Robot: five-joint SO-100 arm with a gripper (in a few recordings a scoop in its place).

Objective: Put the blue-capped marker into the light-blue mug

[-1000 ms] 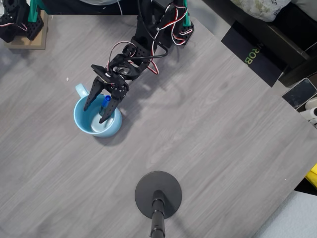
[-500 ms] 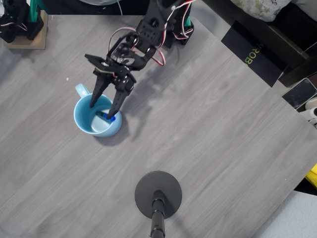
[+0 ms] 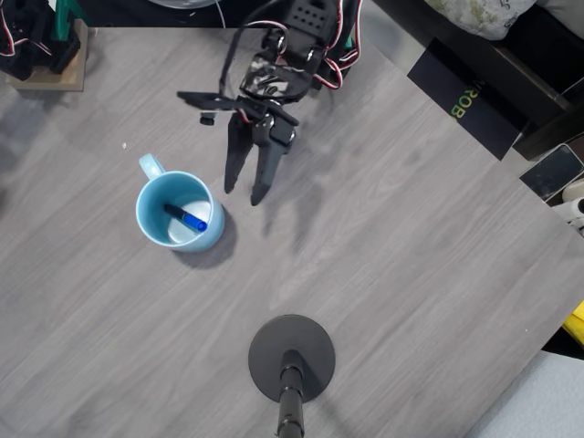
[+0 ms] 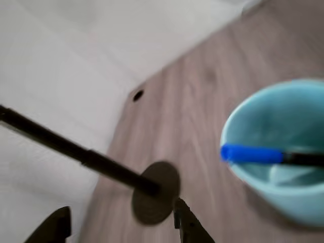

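Overhead view | blue-capped marker (image 3: 186, 217) inside light-blue mug (image 3: 151, 222) | pincer (image 3: 245, 193) empty

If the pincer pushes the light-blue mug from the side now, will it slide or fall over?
The light-blue mug looks squat and wide, so it would probably slide rather than tip. Its glossy surface may be slippery on the table. The blue-capped marker lies loose inside and would likely rattle or shift.
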